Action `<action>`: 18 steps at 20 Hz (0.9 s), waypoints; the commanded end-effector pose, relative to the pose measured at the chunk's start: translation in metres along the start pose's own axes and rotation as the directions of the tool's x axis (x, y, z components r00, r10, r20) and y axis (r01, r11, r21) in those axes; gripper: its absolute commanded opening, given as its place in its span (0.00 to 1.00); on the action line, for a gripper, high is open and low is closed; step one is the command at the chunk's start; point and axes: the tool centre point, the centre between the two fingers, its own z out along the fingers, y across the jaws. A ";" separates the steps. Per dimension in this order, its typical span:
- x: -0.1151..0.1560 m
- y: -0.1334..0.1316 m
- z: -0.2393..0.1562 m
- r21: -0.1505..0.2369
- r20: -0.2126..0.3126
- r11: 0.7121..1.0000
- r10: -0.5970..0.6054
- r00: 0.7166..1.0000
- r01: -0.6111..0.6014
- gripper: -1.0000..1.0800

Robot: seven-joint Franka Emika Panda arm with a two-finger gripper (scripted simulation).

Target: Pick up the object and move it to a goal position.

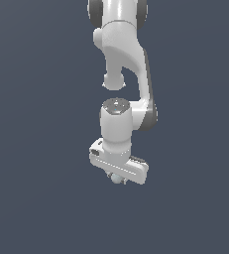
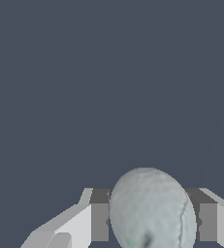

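A flat, dark slate-blue backdrop (image 1: 36, 149) fills both views edge to edge, with no seam showing where floor would meet wall. The light is soft and even across the backdrop, and it reads the same in the wrist view (image 2: 60, 72).

A plain dark blue-grey backdrop (image 1: 36, 149) fills the exterior view from edge to edge, flat and even in tone, with no seam, edge or marking to tell floor from wall. The wrist view shows the same dark blue-grey surface (image 2: 84, 72), equally uniform. A faint, slightly paler diagonal band crosses it near one side; what causes it cannot be told.
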 end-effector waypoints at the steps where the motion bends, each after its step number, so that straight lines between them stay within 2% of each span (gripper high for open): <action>1: 0.010 -0.017 -0.020 0.035 -0.066 0.999 0.031 0.997 -0.029 0.00; 5: 0.023 -0.041 -0.053 0.091 -0.167 0.993 0.085 0.982 -0.070 0.00; 10: 0.036 -0.066 -0.095 0.163 -0.280 0.981 0.153 0.948 -0.110 0.00; 18: 0.047 -0.095 -0.155 0.260 -0.414 0.954 0.248 0.876 -0.147 0.00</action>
